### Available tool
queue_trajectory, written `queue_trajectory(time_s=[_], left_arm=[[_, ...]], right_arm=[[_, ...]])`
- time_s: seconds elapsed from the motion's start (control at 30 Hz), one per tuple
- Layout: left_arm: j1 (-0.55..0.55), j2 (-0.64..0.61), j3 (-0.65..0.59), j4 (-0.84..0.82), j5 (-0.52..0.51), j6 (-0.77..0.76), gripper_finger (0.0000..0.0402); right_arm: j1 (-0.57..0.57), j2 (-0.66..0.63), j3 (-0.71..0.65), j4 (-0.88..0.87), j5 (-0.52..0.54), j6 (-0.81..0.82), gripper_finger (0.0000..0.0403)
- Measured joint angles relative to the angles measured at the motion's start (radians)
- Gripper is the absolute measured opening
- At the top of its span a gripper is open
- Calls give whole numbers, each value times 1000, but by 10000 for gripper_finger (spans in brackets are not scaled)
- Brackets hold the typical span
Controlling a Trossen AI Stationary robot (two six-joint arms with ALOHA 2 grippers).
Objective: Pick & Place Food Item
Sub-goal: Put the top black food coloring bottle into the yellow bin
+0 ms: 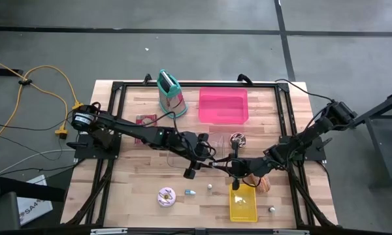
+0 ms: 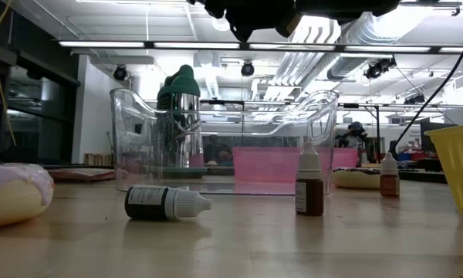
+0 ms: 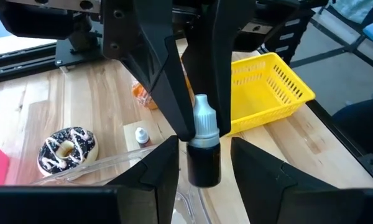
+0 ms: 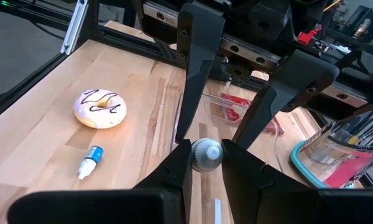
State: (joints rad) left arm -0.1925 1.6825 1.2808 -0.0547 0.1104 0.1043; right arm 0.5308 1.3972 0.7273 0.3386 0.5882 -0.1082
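Looking down on a wooden counter point(image 1: 137, 176), from left to right: a pink-iced doughnut point(image 1: 166, 196) lies near the front edge and a yellow basket point(image 1: 243, 203) sits right of centre. The two arms meet over the middle, near that basket.

Between them, off the counter, hangs a small dark dropper bottle point(image 3: 203, 155) with a pale cap. The left end effector point(image 3: 204, 163) has its fingers apart, flanking the bottle's dark body with a narrow gap on each side. The right end effector point(image 4: 206, 154) is clamped on the cap, carrying the bottle.

This looks like a hand-over from left arm to right, with the right arm now bearing the bottle. Next, the left arm likely needs to back straight away without brushing the bottle. The right arm can then carry it to a container, perhaps the basket.
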Motion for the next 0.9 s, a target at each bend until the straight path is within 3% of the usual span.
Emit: queue_trajectory(time_s=[0.9], left_arm=[[14,-49,1,-50,-10,26,141]], right_arm=[[24,-10,0,-51,7,37,64]])
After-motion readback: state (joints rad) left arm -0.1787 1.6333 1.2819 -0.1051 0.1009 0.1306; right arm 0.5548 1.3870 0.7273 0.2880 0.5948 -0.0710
